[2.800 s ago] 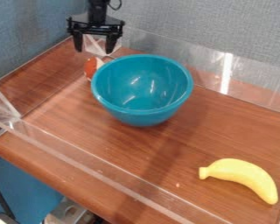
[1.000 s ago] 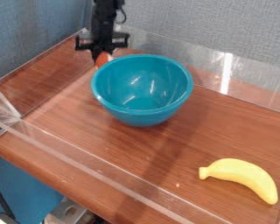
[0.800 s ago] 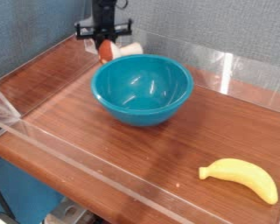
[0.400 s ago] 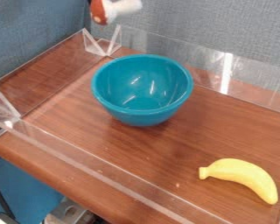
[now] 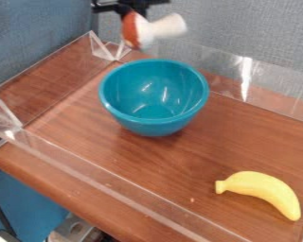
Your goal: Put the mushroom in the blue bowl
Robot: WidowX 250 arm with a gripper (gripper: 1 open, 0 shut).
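Observation:
The mushroom (image 5: 139,29) hangs tilted in the air, red-orange cap to the left and cream stem pointing right, above and just behind the far rim of the blue bowl (image 5: 154,96). My gripper (image 5: 132,10) is shut on the mushroom; only its dark fingertips show at the top edge, and the rest is cut off. The bowl stands upright on the wooden table with nothing inside it.
A yellow banana (image 5: 260,194) lies at the front right of the table. Low clear acrylic walls (image 5: 230,74) fence the wooden surface, with a clear bracket (image 5: 5,121) at the left edge. A blue-grey wall stands behind.
The gripper lifted the mushroom off the table behind the bowl's left side, rose, then carried it right, and the mushroom now hangs tilted in the air.

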